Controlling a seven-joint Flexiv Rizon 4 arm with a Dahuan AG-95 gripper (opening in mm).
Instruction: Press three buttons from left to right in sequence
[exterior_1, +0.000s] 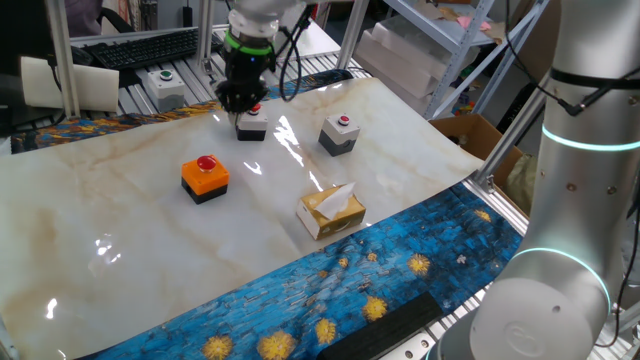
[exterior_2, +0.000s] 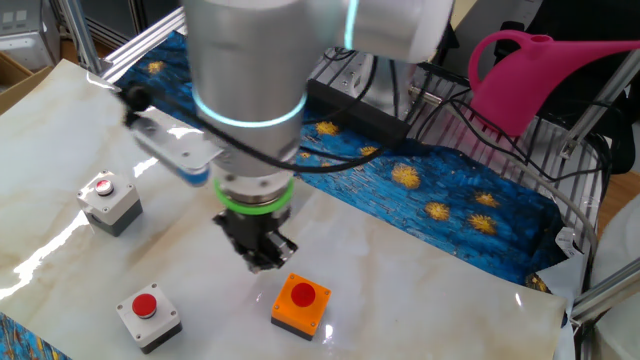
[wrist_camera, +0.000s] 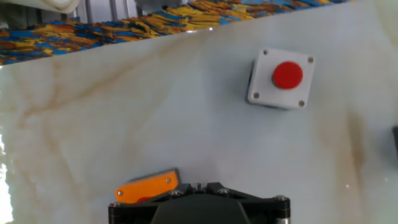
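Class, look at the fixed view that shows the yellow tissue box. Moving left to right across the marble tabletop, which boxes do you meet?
Orange button box → grey button box under the gripper → yellow tissue box → second grey button box.

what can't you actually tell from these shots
- Claw open or shut: the fingertips are dark and too small in both fixed views, and below the frame edge in the hand view.
- Orange button: in the hand view it is mostly hidden by the claw's housing and cut off by the bottom edge.
- Middle grey button: in one fixed view it is partly covered by the claw.
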